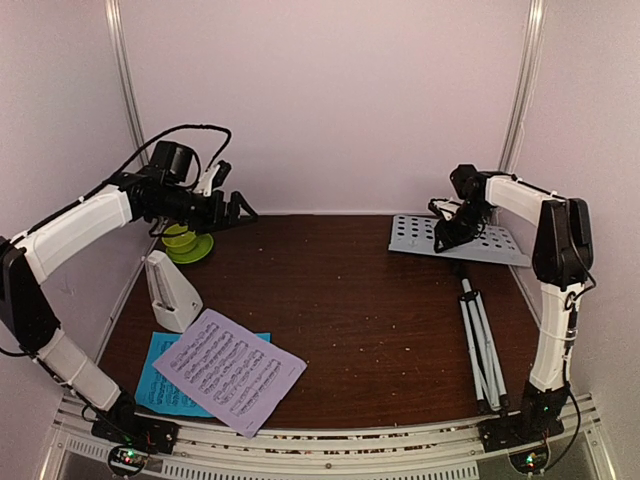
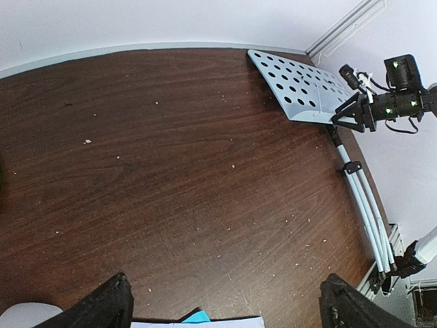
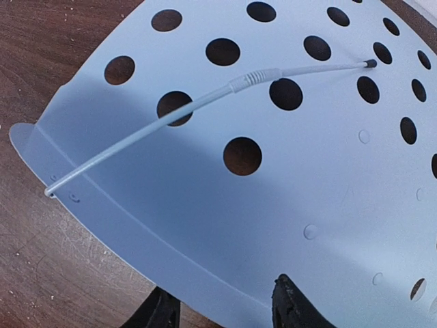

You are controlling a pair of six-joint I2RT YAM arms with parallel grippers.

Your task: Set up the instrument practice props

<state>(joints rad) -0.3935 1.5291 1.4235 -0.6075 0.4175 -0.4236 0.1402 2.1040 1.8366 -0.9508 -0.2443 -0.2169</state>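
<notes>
Grn bowl (image 1: 179,236) + saucer (image 1: 192,251), back-L.

Stand top (image 1: 460,240) tilted on bench (image 1: 350,300), back right. Legs (image 1: 478,340) lie in front of it, along right side, running toward front. Right claw (image 1: 443,238) at stand top's edge, edge between its fingers. Bowl (image 1: 182,240) back left. Metronome (image 1: 170,290) just in front of bowl. Pages front left, top page (image 1: 230,370) partly over under page (image 1: 165,385). Left claw (image 1: 235,208) up in air, right of bowl.
</notes>
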